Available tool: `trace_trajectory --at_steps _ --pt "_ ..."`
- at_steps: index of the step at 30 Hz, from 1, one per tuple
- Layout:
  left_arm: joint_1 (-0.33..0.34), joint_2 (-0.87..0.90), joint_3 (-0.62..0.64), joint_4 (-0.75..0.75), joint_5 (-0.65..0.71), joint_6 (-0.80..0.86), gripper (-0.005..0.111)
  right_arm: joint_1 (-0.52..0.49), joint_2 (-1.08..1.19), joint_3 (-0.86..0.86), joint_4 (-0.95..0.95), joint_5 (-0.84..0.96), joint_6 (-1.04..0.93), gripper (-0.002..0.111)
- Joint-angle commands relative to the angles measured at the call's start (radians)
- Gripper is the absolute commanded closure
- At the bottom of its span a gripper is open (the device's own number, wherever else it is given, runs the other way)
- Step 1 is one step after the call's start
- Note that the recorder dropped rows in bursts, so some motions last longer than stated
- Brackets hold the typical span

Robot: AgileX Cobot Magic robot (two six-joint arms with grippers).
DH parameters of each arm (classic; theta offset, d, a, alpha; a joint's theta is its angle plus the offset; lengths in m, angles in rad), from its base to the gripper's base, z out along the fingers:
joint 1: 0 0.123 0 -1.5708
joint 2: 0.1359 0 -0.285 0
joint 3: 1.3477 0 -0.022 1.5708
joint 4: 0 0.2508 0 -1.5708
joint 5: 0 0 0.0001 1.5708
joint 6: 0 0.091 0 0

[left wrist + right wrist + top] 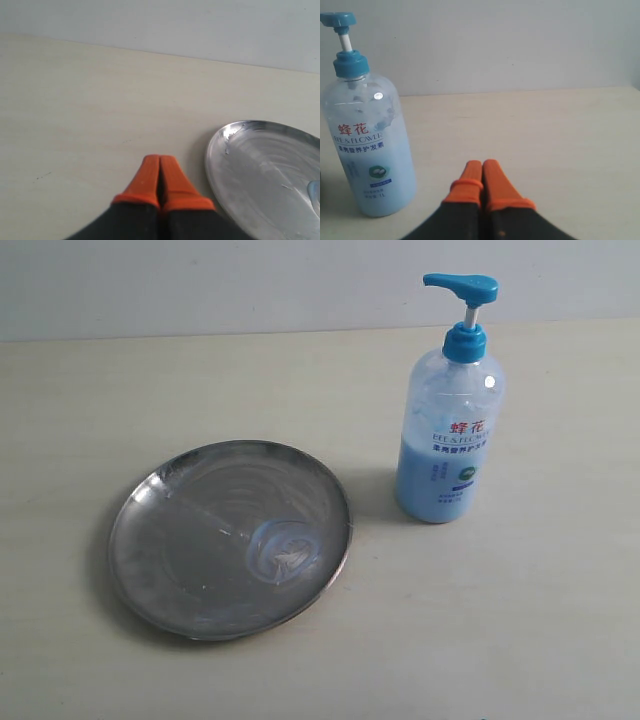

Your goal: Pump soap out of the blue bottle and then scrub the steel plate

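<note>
Orange tips of my right pincer (pixel 481 167), pressed together and empty, sit beside the blue bottle (pixel 367 145), which stands upright (pump head (pixel 339 20) up); on the bottle's other side lies the steel plate (pixel 170 540), soap (pixel 283 552) smeared on it, nearer my left pincer (pixel 160 162), likewise closed.

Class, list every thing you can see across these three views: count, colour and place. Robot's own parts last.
table: one, pale beige, under everything.
wall: one, light grey, behind the table.
blue bottle: one, translucent with blue pump and liquid, upright on the table, right of centre in the exterior view.
steel plate: one, shiny silver, flat on the table, left of the blue bottle, apart from it.
soap: one smear, whitish blue, on the steel plate's side nearer the blue bottle.
left gripper: one, orange tips on black, shut and empty, near the steel plate's rim.
right gripper: one, orange tips on black, shut and empty, near the blue bottle.
</note>
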Motion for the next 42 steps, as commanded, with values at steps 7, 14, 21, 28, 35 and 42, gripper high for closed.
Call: trace_trajectory --at_steps 7,14,21,28,35,42 --pt "0.003 -0.007 0.003 0.007 -0.009 -0.001 0.107 -0.005 -0.006 0.005 -0.007 0.019 -0.037 0.108" --pt "0.003 -0.007 0.003 0.007 -0.009 -0.001 0.107 -0.005 -0.006 0.005 -0.006 0.019 -0.037 0.108" --pt "-0.009 -0.007 0.003 0.012 -0.01 0.017 0.107 -0.005 -0.006 0.005 -0.006 0.02 -0.035 0.108" --pt "-0.009 -0.007 0.003 0.012 -0.01 0.017 0.107 -0.005 -0.006 0.005 -0.006 0.02 -0.03 0.108" --pt "-0.009 -0.007 0.003 0.012 -0.01 0.014 0.107 -0.005 -0.006 0.005 -0.006 0.02 -0.03 0.108" --pt "-0.009 -0.007 0.003 0.012 -0.01 0.014 0.107 -0.005 -0.006 0.005 -0.006 0.02 -0.03 0.108"
